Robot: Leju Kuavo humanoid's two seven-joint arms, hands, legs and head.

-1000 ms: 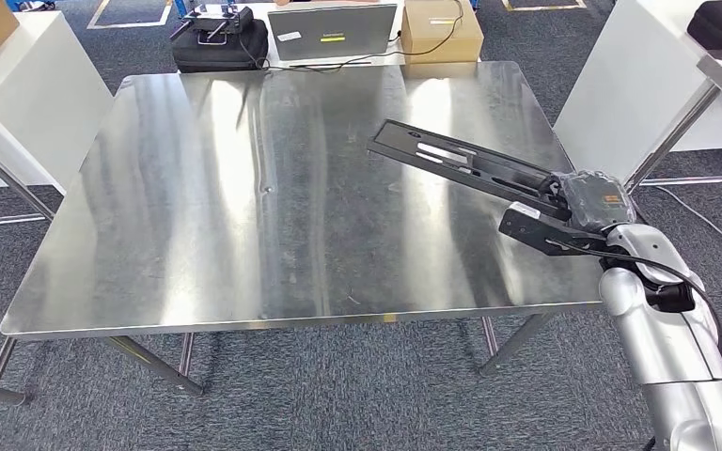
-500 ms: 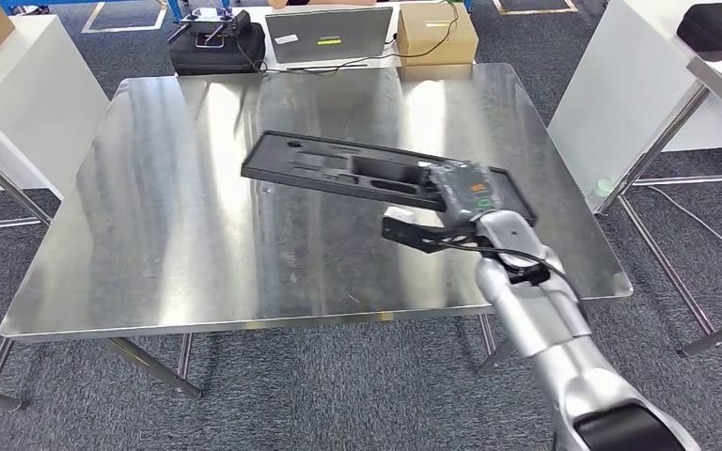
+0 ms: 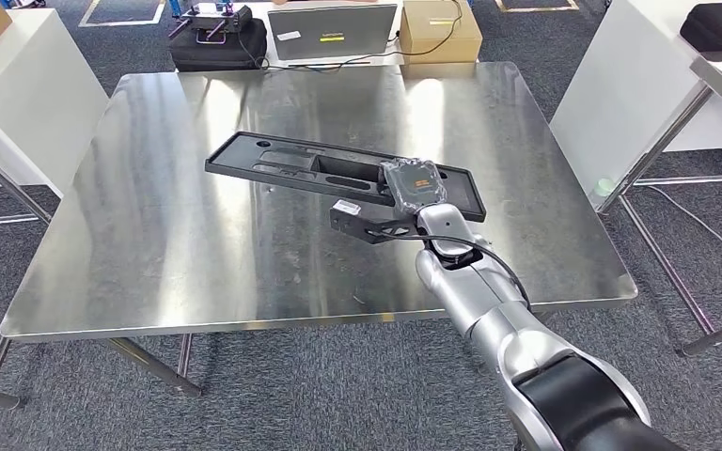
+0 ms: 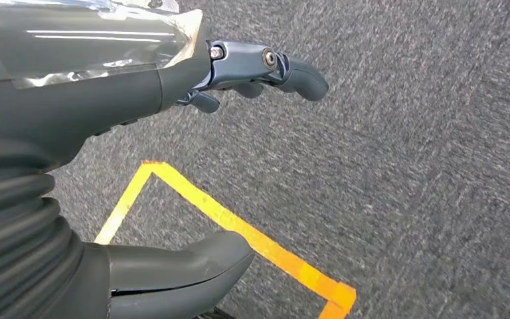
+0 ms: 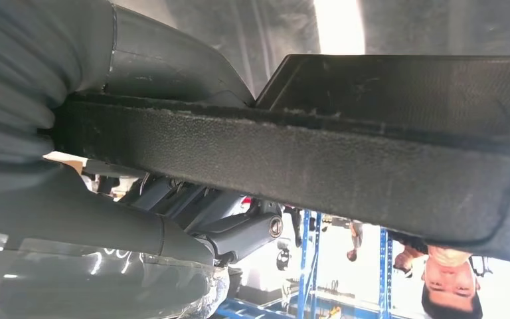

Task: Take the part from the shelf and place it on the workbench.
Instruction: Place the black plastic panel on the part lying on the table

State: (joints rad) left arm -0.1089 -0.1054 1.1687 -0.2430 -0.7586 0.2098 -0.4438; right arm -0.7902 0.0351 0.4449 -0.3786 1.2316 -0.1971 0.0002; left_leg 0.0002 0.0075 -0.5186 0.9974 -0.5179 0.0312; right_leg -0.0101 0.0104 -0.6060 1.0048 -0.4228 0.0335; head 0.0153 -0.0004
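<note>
The part is a long flat black tray (image 3: 310, 169) with moulded recesses. It lies across the middle of the steel workbench (image 3: 169, 254), low over the top; contact with the surface cannot be told. My right hand (image 3: 415, 184) grips the tray's right end, its arm reaching in from the lower right. In the right wrist view the tray's black edge (image 5: 319, 159) runs across the picture close to my hand (image 5: 119, 219), whose fingers (image 5: 242, 232) curl beneath it. My left hand (image 4: 172, 159) hangs over grey carpet with its fingers (image 4: 292, 70) apart and nothing in it.
Beyond the workbench's far edge sit a black case (image 3: 218, 42), a grey laptop (image 3: 332, 31) and a cardboard box (image 3: 440, 26). White tables stand at the left (image 3: 19, 94) and right (image 3: 639, 85). A person (image 5: 448, 289) appears in the right wrist view.
My right arm has swung left across the workbench, carrying the tray from the right edge to the middle and turning it more level. The camera shifted slightly.
</note>
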